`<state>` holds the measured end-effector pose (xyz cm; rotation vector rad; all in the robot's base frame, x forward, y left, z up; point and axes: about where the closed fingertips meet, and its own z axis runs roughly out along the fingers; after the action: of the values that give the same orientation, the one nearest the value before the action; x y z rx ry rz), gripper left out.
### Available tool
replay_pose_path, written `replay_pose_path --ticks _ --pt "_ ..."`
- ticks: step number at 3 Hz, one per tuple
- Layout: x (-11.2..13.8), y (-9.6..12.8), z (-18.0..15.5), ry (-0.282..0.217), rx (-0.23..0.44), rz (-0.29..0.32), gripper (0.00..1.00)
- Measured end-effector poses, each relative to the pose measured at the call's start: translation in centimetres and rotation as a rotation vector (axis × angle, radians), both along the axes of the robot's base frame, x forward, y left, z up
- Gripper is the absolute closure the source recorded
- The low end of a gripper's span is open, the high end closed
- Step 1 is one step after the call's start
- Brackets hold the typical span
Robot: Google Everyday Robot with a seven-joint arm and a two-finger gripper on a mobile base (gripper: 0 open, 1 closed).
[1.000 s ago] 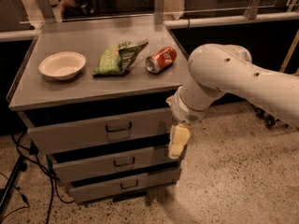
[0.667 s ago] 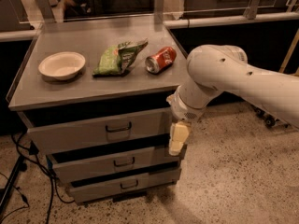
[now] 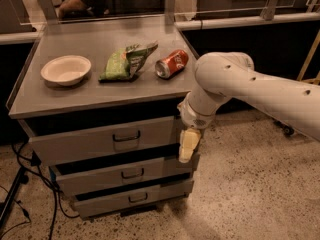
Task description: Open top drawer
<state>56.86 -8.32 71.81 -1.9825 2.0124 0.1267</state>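
Grey metal top drawer, tallest and widest front of three in a low cabinet, apparently shut, with a small dark bail handle at its centre. Long axis of that handle level, running along the drawer front.

White robot arm reaching in from the right of the top drawer, bent downward at the wrist. Pale yellowish gripper hanging tip-down at the right end of the top drawer's front, overlapping its lower right corner in this view; touching or merely in front, impossible to say. Opening of the jaws: cannot tell, wide or narrow. Nothing seen held.

Deciding relation for the coming move, as a judgement: bail handle well to the left of the jaws along the drawer front and slightly higher, so sideways travel toward the drawer's centre needed before any hooking and outward pull.

Above the top drawer, on the grey surface: round white bowl, crumpled green snack bag, red soda can lying on its side.

Compared with a moment earlier: gripper in practically the same spot beside the top drawer, no visible change to the drawer or the items above.
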Motion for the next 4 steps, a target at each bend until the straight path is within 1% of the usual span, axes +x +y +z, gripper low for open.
replay_pose_path --ticks 1,2,3,4 --pt "1.6 0.2 -1.2 0.003 -0.002 0.006 0.0" --pt "2.5 0.1 -3.6 0.012 0.006 0.008 0.0" --pt "3.3 -0.2 -4.5 0.009 -0.008 0.02 0.0" --pt "4.4 -0.8 -4.3 -0.005 -0.033 0.035 0.0"
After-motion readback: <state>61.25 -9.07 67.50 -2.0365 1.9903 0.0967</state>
